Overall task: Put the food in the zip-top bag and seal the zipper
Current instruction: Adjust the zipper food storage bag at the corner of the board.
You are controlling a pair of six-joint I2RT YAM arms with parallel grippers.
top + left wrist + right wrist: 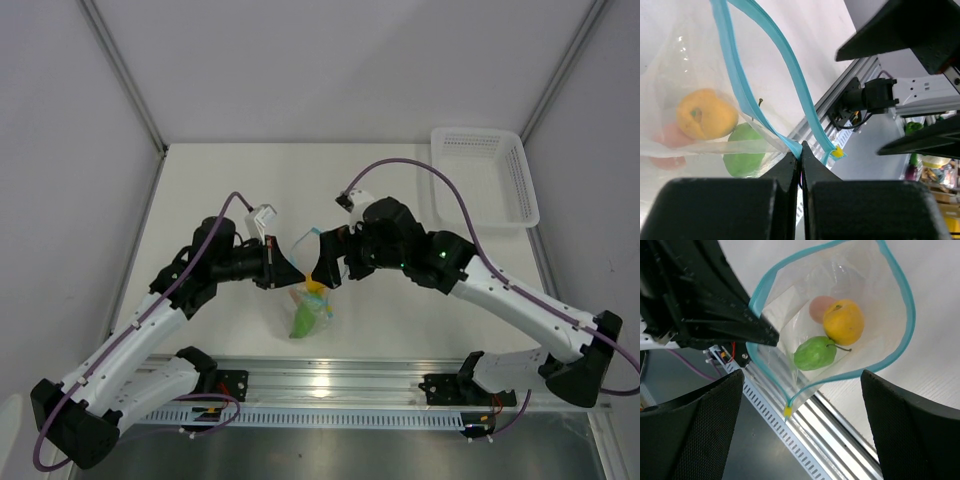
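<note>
Though crinkly, clear zip-top bag (790, 295)

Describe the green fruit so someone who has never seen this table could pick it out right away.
Near the middle of the table is a clear bag with a teal rim. Small toy fruits sit inside it. The green fruit lies right beside the orange one, and it alone is green and oblong.

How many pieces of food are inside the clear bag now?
3: an orange piece, a green piece beside it, and a pinkish piece partly hidden behind the orange one.
</note>
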